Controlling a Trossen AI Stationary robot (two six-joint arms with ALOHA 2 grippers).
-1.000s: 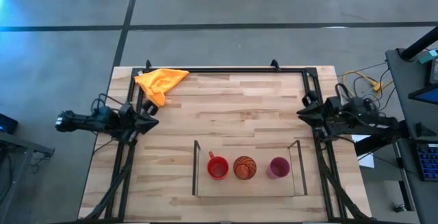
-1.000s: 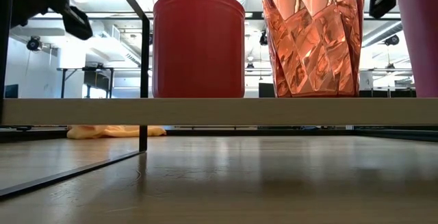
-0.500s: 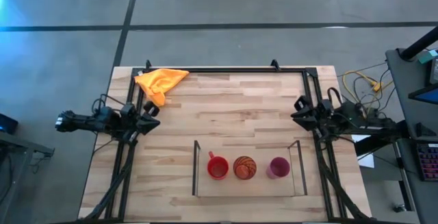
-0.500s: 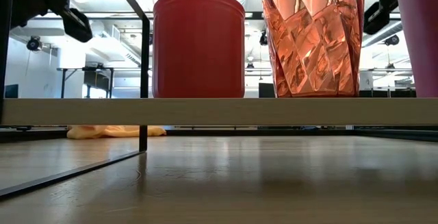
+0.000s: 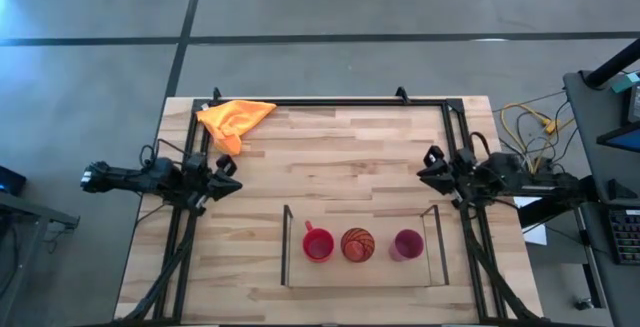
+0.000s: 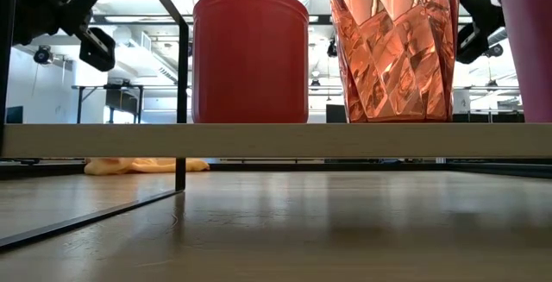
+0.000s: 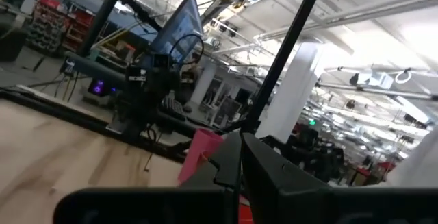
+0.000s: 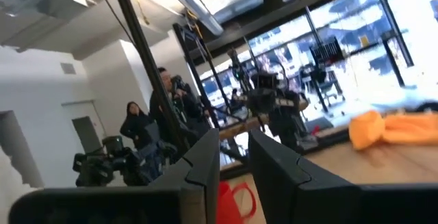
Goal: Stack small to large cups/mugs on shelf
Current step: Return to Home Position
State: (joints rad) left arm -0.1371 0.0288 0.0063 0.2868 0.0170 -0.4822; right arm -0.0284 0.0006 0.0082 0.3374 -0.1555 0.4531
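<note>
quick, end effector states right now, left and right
Left end effector: closed, holding nothing.
Right end effector: slightly open, holding nothing.

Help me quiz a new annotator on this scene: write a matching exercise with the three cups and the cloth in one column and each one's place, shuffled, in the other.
Things:
1. red mug
2. orange cup
3. pink tumbler
4. yellow-orange cloth

Places:
A. middle of the row on the shelf
B. on the bare tabletop, off the shelf
C. right end of the row on the shelf
D. left end of the row on the shelf

Pairs: 1-D, 2-A, 3-C, 4-B
</note>
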